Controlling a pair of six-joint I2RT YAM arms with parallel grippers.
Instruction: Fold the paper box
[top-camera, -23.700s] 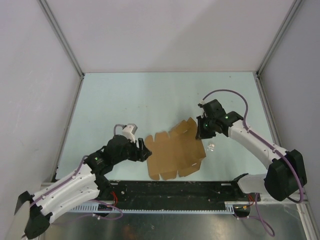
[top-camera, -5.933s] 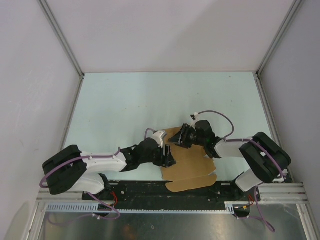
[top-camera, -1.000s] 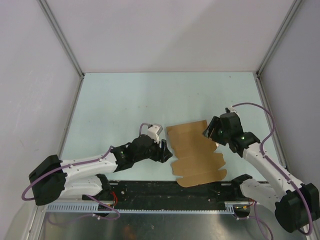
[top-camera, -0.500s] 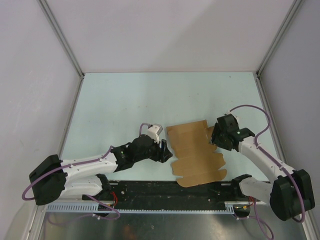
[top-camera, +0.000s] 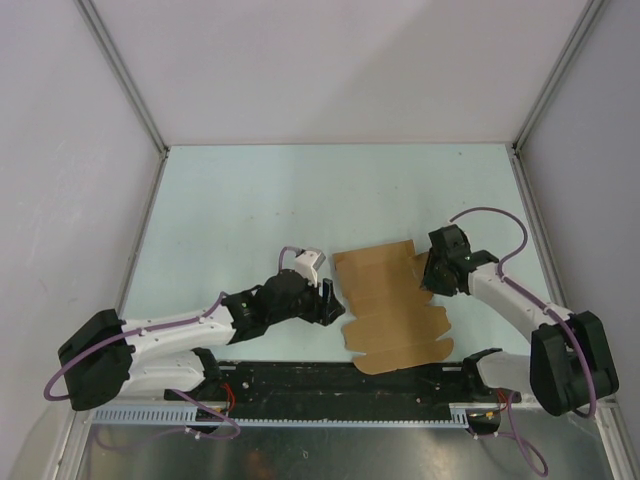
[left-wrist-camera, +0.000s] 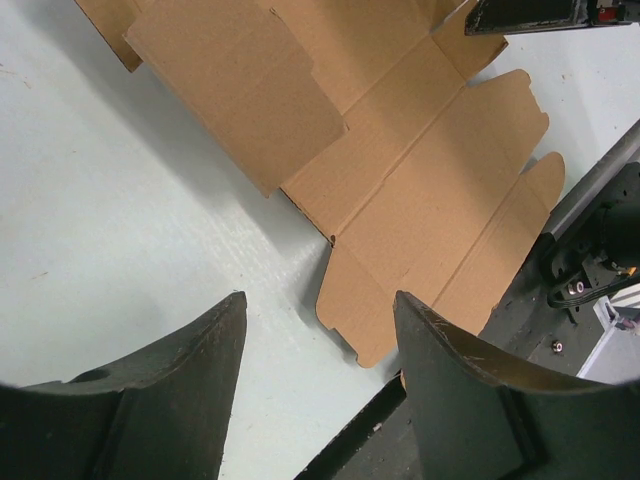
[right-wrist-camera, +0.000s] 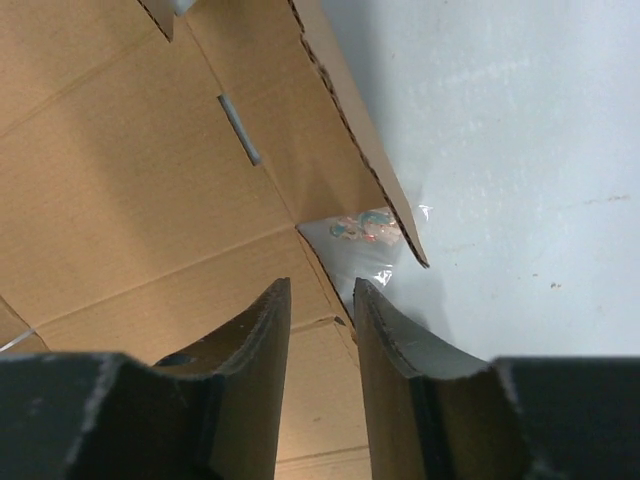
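Note:
The paper box (top-camera: 385, 305) is a flat brown die-cut sheet lying near the table's front edge, between my two grippers. My left gripper (top-camera: 328, 300) hovers just off the sheet's left edge. In the left wrist view the left gripper (left-wrist-camera: 320, 296) is part open over bare table, with the paper box (left-wrist-camera: 420, 180) ahead of it. My right gripper (top-camera: 428, 272) is at the sheet's right edge. In the right wrist view the right gripper (right-wrist-camera: 320, 285) has its jaws narrowly apart over the paper box (right-wrist-camera: 130, 170), beside a slightly raised side flap (right-wrist-camera: 350, 120). Nothing is visibly pinched.
A small clear plastic scrap (right-wrist-camera: 362, 228) lies on the table under the raised flap's corner. The black base rail (top-camera: 330, 380) runs along the front, and the sheet's front tabs reach it. White walls enclose the pale table (top-camera: 300, 200) on three sides.
My right gripper has moved down and slightly right at the sheet's right edge and its jaws have narrowed. The left arm and the sheet have shifted right.

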